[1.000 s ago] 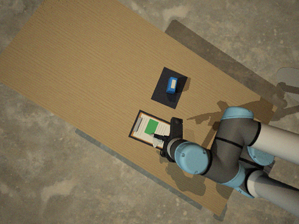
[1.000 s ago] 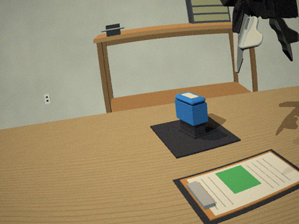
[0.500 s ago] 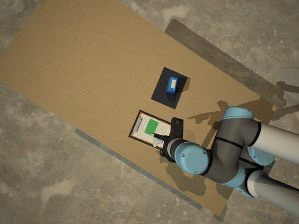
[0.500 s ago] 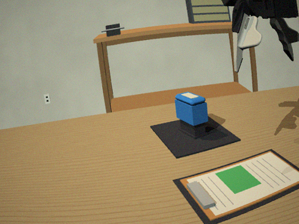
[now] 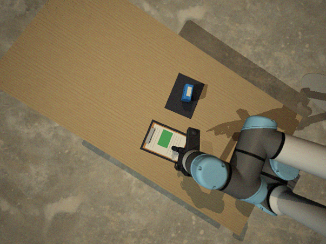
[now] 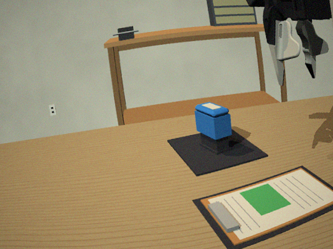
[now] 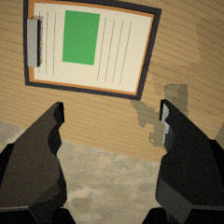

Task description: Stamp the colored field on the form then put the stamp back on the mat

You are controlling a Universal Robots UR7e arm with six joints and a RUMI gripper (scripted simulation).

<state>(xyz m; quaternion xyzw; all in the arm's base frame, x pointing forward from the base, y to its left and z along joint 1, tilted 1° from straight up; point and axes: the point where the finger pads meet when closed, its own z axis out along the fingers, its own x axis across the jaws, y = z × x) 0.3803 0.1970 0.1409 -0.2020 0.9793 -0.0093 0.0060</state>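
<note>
Your gripper [image 5: 175,153] [image 6: 297,78] [image 7: 111,102] hangs in the air with fingers pointing down, partly open, and nothing is between them. In the top view, your arm [image 5: 251,156] enters from four o'clock, and its gripper end points toward ten o'clock.

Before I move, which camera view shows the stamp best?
The exterior view: it shows the whole stamp standing upright on the black mat, side and base included. The top view shows mainly its blue top with the pale label. The wrist view shows none of it.
</note>
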